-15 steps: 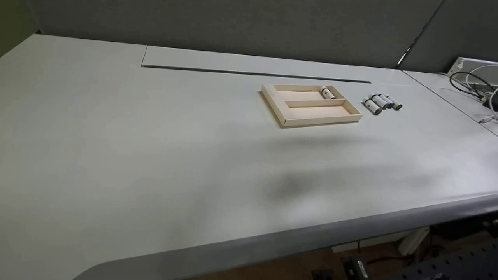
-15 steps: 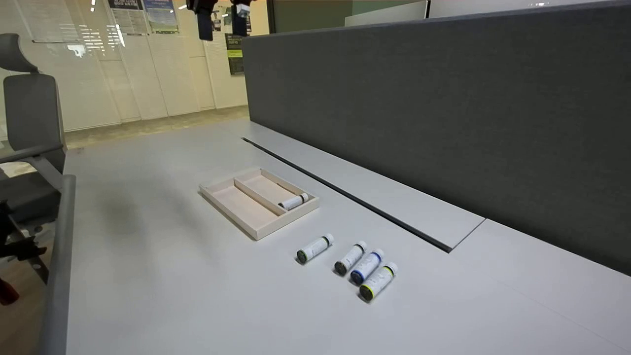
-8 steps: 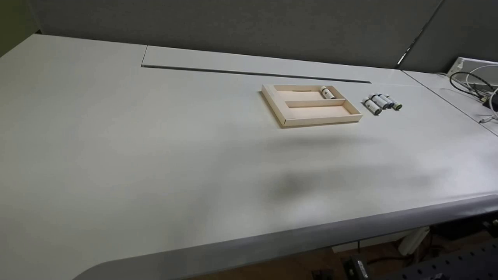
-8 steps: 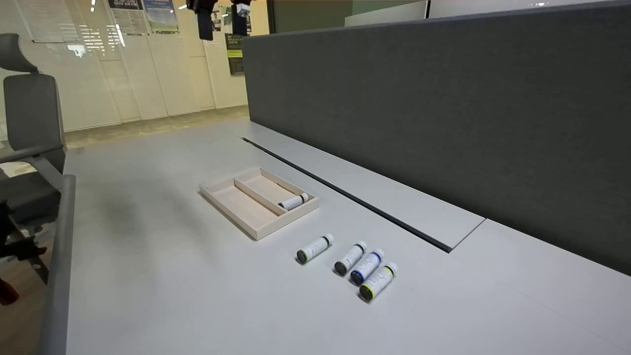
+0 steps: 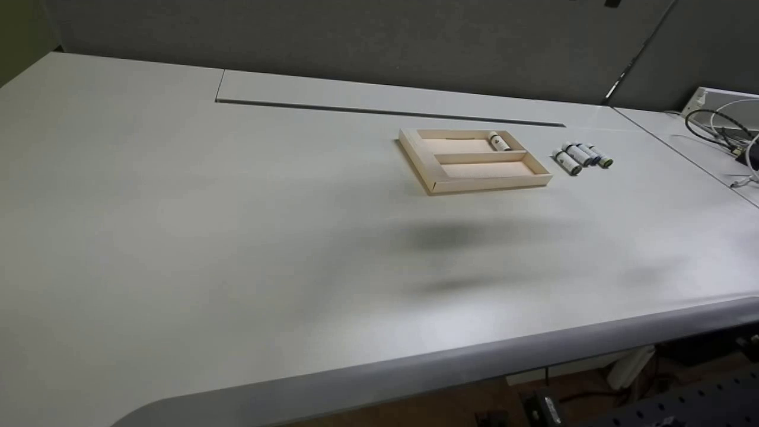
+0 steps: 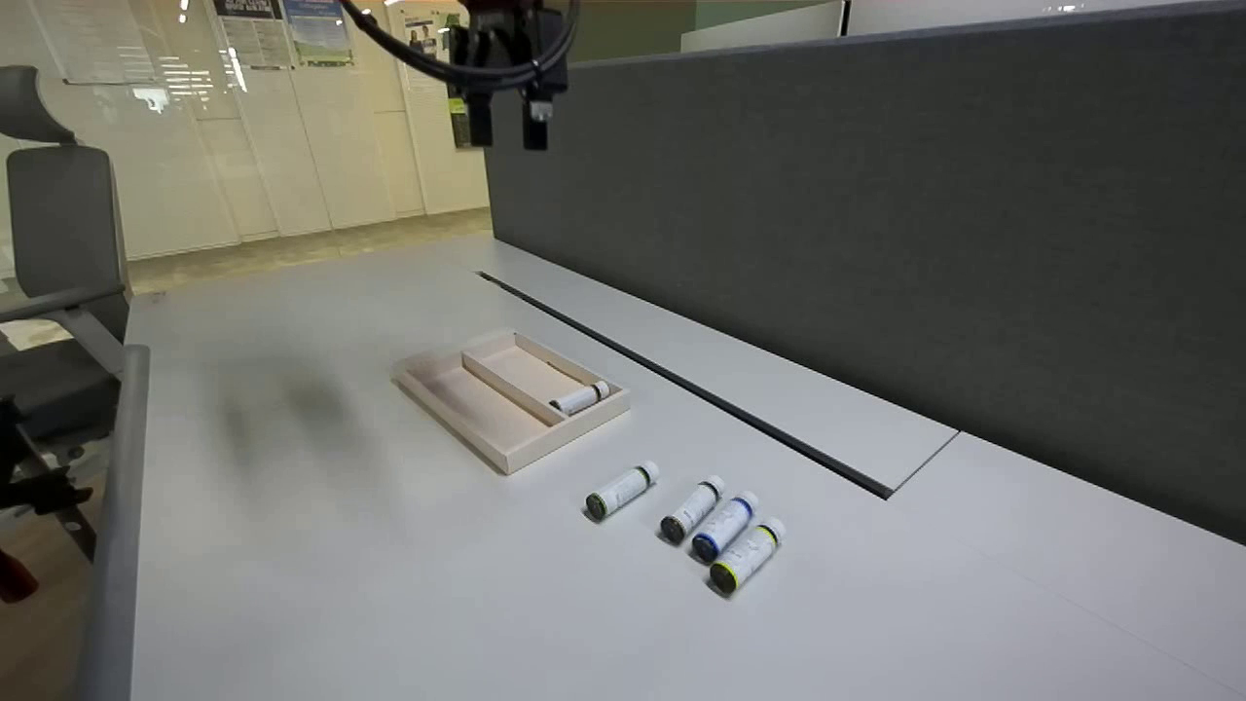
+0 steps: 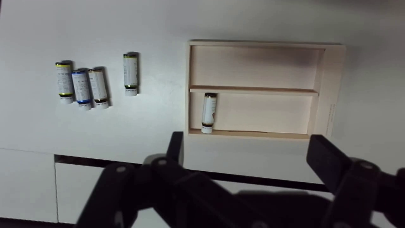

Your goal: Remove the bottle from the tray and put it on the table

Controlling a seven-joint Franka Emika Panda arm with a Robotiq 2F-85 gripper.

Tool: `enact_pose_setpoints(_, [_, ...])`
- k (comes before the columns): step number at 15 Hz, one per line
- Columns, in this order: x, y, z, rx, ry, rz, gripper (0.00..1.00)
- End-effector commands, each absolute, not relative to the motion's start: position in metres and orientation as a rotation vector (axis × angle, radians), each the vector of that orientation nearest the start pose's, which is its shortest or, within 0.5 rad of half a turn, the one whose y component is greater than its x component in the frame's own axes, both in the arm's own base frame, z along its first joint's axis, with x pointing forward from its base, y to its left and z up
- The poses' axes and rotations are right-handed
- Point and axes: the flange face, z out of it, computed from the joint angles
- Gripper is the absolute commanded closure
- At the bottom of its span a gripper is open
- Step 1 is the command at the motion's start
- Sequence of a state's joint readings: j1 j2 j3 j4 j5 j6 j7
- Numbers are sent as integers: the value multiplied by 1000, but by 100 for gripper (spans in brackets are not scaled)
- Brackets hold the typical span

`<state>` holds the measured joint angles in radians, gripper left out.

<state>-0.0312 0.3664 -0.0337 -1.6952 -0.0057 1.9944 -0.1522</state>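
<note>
The bottle [image 5: 499, 142] is small, with a white label, white cap and dark base. It lies in the tray [image 5: 492, 185], in the compartment nearer the grey strip, close to the end facing the loose bottles. The bottle also shows in an exterior view [image 6: 580, 398] and the wrist view [image 7: 208, 110]; its cap end meets the tray's long outer wall. The light-wood tray [image 7: 333, 79] has one divider and stands on the off-white table [image 6: 438, 604]. My gripper [image 6: 507, 136] is open and empty, high above the table. In the wrist view its fingers [image 7: 246, 136] are wide apart.
Several similar bottles lie on the table beyond the tray's end: a green-banded one [image 6: 622, 491] apart, and a blue-banded one [image 6: 724, 527] and a yellow-banded one [image 6: 747, 558] in a close group. A grey partition [image 6: 857, 234] rises behind. Cables [image 5: 720, 127] lie at the far right.
In an exterior view my gripper has come lower and moved to the right, with more of it in view. Its shadows on the table have shifted. The bottle and tray have not moved.
</note>
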Motion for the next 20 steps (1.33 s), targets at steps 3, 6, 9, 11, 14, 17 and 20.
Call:
enact_pose_setpoints(3, [707, -23, 308, -3121, -186, 175, 0])
enact_pose_setpoints(6, [718, -11, 277, -3120, -224, 206, 0])
enact_pose_setpoints(9, [722, -5, 253, -3111, -240, 229, 0])
enact_pose_setpoints(11, [723, -5, 242, -3107, -247, 228, 0])
enact_pose_setpoints(14, [719, -5, 226, -3105, -261, 260, 0])
enact_pose_setpoints(17, [715, -6, 211, -3101, -282, 293, 0])
enact_pose_setpoints(20, [713, -7, 192, -3092, -301, 340, 0])
